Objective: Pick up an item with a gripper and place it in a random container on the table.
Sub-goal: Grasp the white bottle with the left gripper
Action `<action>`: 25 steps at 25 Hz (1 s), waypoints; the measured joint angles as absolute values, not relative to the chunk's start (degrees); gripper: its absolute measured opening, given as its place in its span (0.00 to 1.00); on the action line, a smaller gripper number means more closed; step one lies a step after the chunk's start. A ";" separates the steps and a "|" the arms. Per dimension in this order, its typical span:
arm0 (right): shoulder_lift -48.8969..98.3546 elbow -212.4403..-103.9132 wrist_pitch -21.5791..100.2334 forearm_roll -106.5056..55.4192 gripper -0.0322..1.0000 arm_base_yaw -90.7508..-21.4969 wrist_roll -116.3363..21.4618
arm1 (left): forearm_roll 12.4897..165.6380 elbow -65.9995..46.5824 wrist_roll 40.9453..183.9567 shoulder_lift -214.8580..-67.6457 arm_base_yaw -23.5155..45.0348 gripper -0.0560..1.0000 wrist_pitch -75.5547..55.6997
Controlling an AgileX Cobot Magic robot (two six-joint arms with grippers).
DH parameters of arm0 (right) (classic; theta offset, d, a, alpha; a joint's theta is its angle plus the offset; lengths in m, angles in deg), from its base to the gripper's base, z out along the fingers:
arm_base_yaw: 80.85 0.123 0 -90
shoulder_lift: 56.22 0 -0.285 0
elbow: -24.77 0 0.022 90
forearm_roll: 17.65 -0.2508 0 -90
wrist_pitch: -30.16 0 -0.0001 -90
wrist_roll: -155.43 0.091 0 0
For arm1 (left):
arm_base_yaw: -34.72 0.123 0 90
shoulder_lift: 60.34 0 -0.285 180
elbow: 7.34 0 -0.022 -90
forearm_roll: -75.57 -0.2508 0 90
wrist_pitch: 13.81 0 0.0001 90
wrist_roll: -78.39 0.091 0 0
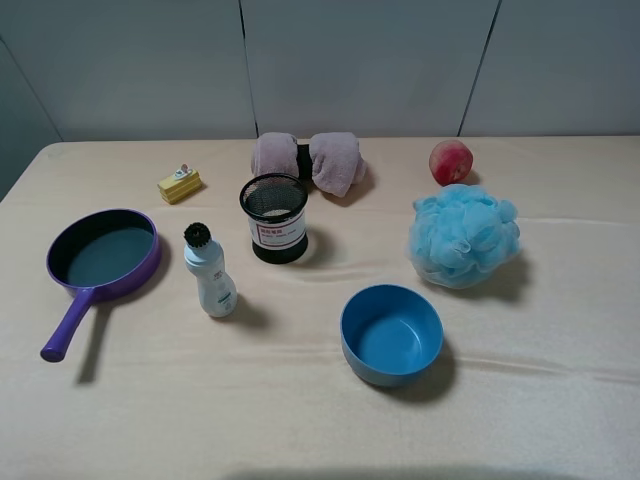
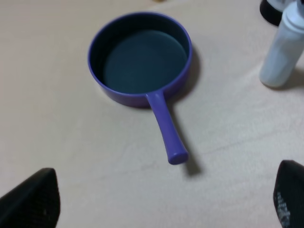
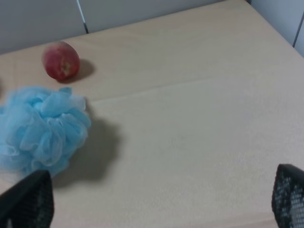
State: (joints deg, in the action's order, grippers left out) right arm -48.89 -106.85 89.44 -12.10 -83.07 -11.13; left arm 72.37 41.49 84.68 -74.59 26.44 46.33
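Bottle [image 1: 210, 275] upright on table [image 1: 300, 420] between pan [image 1: 105, 250] and mesh cup [image 1: 274, 217] | left wrist: left gripper [image 2: 159, 202] spread, empty, facing pan; clipping the cap could topple bottle | right wrist: right gripper [image 3: 161, 199] spread, empty, near sponge [image 3: 40, 128]

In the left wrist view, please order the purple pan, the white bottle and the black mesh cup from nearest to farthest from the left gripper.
1. Purple pan, handle end just ahead of the left gripper.
2. White bottle, farther off, beside the pan.
3. Black mesh cup, beyond the bottle, partly in view.
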 joint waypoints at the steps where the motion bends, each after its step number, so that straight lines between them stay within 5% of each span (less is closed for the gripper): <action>1: -48.89 -106.85 89.44 -12.10 0.70 -83.07 -11.13 | 72.37 41.49 84.68 -75.40 26.22 0.91 46.27; 25: -48.89 -106.85 89.44 -12.10 0.70 -83.07 -11.13 | 72.39 32.45 87.96 -102.83 7.52 0.91 41.14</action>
State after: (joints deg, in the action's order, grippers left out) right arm -48.89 -106.85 89.44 -12.10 -83.07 -11.13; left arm 72.39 32.45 87.96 -102.83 7.52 41.14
